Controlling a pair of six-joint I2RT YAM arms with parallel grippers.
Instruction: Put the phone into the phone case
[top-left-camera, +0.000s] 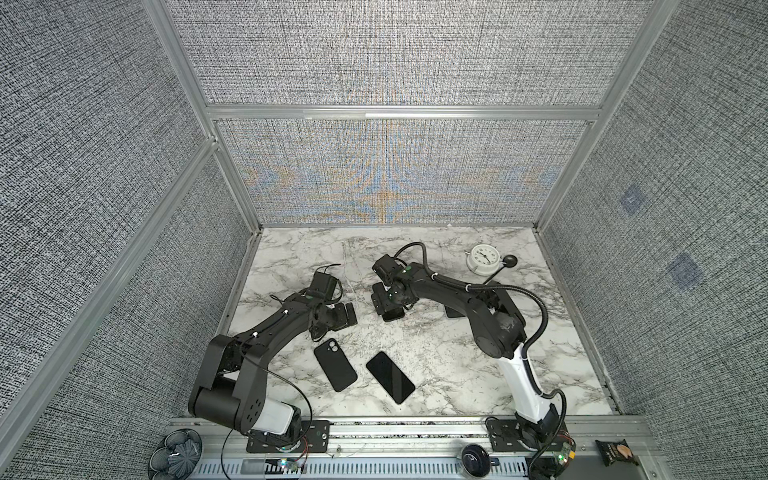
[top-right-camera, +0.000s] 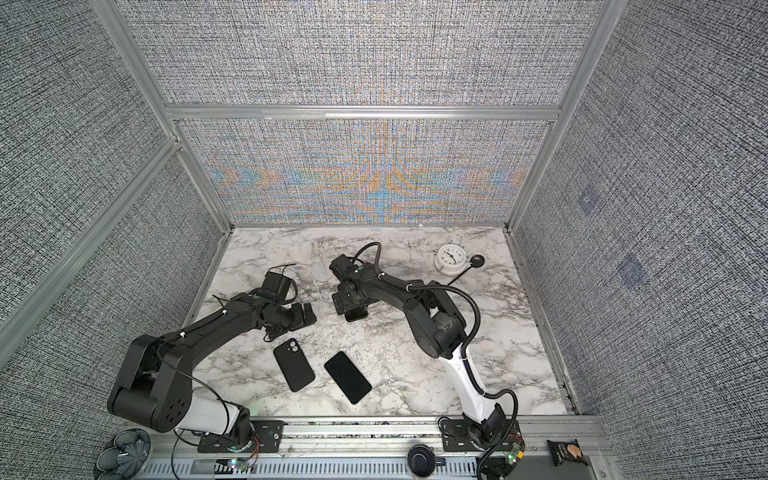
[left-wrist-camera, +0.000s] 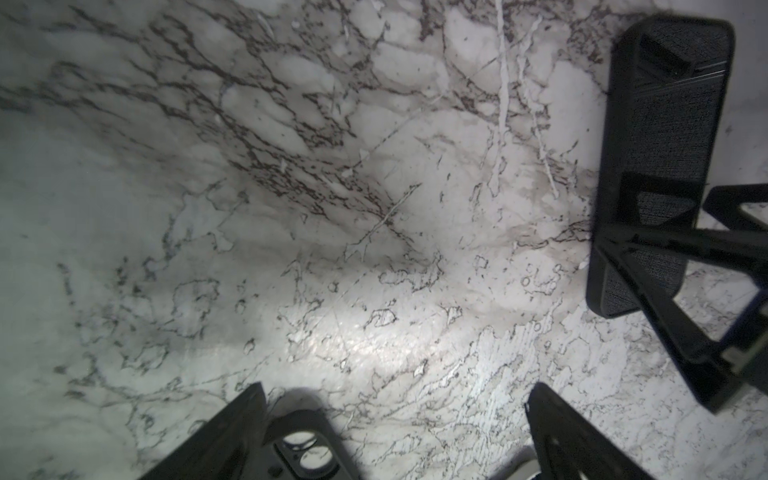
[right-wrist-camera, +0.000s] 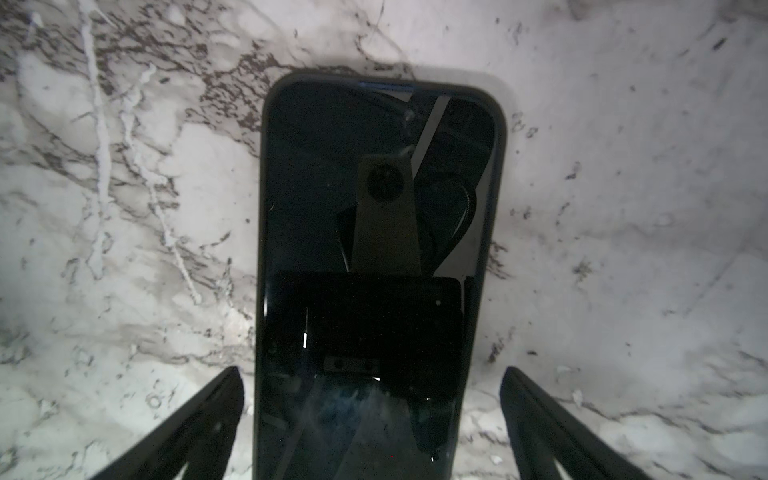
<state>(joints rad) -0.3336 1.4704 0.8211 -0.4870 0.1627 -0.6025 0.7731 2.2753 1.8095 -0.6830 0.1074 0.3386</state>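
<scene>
A black phone case (top-left-camera: 334, 365) (top-right-camera: 294, 370) lies empty at the table's front centre, marble showing through its camera cutout (left-wrist-camera: 303, 449). Just right of it a bare phone (top-left-camera: 390, 377) (top-right-camera: 347, 377) lies screen up. A second phone (right-wrist-camera: 378, 216) (left-wrist-camera: 660, 158), screen up and framed by a dark case-like rim, lies flat mid-table. My right gripper (right-wrist-camera: 374, 374) (top-left-camera: 390, 309) hangs over it, open, with a finger on each side and apart from it. Left of that, my left gripper (left-wrist-camera: 395, 399) (top-left-camera: 347, 316) is open over bare marble and holds nothing.
A white alarm clock (top-left-camera: 482, 259) and a black ball-ended stalk (top-left-camera: 510, 261) stand at the back right. A small dark object (top-left-camera: 453, 311) lies half hidden under the right arm. Woven walls enclose three sides. A metal rail (top-left-camera: 415, 432) runs along the front.
</scene>
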